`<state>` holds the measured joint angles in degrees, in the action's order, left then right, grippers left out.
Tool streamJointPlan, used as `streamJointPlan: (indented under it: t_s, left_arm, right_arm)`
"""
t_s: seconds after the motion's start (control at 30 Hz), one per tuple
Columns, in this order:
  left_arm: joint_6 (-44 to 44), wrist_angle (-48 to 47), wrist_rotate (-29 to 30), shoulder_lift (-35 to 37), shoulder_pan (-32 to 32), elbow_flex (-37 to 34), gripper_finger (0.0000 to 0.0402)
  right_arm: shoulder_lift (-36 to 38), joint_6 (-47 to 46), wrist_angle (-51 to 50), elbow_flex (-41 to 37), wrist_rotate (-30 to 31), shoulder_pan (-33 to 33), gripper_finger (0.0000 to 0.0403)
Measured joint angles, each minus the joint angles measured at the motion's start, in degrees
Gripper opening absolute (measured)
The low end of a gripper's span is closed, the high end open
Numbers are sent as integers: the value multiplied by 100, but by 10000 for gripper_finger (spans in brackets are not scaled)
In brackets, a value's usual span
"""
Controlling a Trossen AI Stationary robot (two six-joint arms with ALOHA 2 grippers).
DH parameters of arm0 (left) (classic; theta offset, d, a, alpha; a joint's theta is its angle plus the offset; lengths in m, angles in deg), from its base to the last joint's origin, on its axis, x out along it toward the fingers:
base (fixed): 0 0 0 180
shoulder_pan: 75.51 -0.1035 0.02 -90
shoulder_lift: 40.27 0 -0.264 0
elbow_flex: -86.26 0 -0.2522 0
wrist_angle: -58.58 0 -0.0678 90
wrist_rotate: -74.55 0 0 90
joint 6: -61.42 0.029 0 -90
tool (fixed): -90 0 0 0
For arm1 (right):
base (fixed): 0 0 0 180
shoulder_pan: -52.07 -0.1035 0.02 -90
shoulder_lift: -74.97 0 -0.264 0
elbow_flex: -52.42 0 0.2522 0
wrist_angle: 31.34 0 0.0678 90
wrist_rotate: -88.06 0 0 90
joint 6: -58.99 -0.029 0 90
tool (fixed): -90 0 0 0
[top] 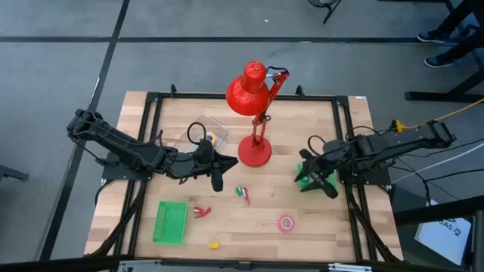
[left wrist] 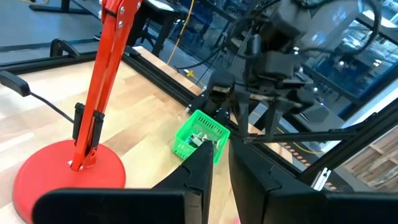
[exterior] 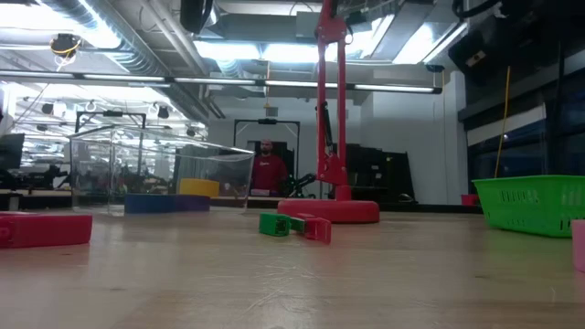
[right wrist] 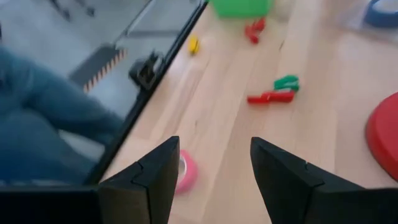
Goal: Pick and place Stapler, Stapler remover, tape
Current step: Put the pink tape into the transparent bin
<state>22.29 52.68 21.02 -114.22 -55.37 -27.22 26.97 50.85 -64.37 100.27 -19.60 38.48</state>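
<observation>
My left gripper hovers left of the red lamp's base, fingers close together and holding nothing. My right gripper is open and empty over a small green basket at the table's right side. A pink tape roll lies flat near the front edge and also shows beside one right finger. A red and green piece lies in front of the lamp. A small red piece lies left of it. Blue and yellow tape rolls sit in a clear box.
The red desk lamp stands mid-table, its head leaning toward the far edge. A larger green basket sits near the front left corner. A small yellow bit lies at the near edge. A person stands in the room beyond the table.
</observation>
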Motion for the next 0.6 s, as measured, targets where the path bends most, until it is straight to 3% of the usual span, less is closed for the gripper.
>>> streamJointPlan:
  t_s: [0.23,0.6]
  left_arm:
    - [-9,-60,-2,0,0,-1,47]
    - [-13,-210,-9,0,0,-1,47]
  right_arm:
    - [-486,559,-22,0,20,-278,199]
    - [-1164,563,-21,-3,697,-397,199]
